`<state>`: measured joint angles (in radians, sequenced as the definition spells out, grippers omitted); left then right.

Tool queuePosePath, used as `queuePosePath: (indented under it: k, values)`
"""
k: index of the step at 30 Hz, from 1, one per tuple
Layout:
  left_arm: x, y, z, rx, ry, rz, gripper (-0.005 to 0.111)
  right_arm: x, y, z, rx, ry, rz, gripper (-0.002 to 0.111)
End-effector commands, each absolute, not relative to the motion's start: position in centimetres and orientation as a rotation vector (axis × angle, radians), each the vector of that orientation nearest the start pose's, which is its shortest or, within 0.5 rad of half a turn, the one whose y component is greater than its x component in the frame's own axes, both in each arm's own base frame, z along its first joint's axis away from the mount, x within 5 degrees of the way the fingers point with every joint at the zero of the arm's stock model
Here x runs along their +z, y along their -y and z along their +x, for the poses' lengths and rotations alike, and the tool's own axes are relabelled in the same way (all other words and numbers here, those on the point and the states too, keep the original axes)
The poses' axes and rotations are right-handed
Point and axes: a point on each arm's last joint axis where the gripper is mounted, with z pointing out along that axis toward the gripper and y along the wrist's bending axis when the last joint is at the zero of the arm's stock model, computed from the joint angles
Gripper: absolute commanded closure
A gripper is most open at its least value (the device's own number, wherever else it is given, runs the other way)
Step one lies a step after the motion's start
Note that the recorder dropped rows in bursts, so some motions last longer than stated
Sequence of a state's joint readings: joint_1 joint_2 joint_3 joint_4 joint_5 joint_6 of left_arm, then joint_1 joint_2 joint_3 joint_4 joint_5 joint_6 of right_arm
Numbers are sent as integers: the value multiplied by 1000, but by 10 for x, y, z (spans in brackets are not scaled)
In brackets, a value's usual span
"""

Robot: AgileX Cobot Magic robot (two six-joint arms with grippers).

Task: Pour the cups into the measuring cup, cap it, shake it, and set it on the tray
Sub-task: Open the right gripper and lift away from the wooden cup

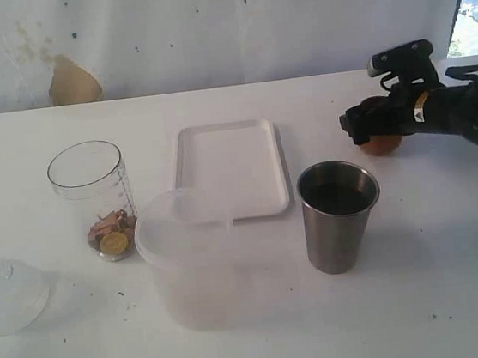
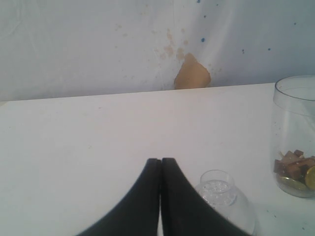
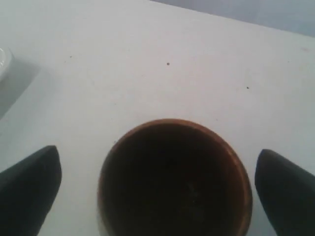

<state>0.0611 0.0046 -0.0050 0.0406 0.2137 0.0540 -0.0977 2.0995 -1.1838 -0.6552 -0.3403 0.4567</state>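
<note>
The measuring cup (image 1: 93,200) stands at the left with brown bits and gold coins at its bottom; the left wrist view catches it too (image 2: 295,137). Its clear domed cap (image 1: 6,294) lies on the table near the front left, beside my left gripper (image 2: 161,160), which is shut on nothing. The steel tumbler (image 1: 340,213) stands upright right of centre. At the far right the brown cup (image 1: 380,141) sits upright between the fingers of my open right gripper (image 1: 356,127), which do not touch it. In the right wrist view the cup (image 3: 174,182) has a dark inside, with the right gripper (image 3: 157,153) around it.
The white tray (image 1: 231,169) lies in the middle toward the back. A frosted tub with a lid (image 1: 192,262) stands in front of it, between the measuring cup and the steel tumbler. A white wall with a tan patch (image 1: 72,81) backs the table.
</note>
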Motion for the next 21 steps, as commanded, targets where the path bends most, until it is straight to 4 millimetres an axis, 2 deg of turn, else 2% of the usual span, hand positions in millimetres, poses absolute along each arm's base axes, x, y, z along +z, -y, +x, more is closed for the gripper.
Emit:
queuePosePath:
  k: [1,8,10,13,15,18,20,21]
  values:
    - [195,-4,56,114,-1687,20,106,155,25,434,64,-2075,-162,9]
    - [195,-4,56,114,-1687,20,106,209,21,424,15,-1989,-171,9]
    - [195,-4,56,114,-1687,20,106,226,15,419,0,-1973,-180,15]
    - [195,-4,56,114,-1687,20,106,248,7,411,-11,-1952,-174,37]
    - [195,-4,56,114,-1687,20,106,264,0,405,-20,-1936,-180,62]
    - [195,-4,56,114,-1687,20,106,282,-4,395,-37,-1926,-166,93]
    - [195,-4,56,114,-1687,20,106,295,-7,387,-61,-1923,-160,108]
    - [195,-4,56,114,-1687,20,106,301,-7,383,-70,-1921,-149,108]
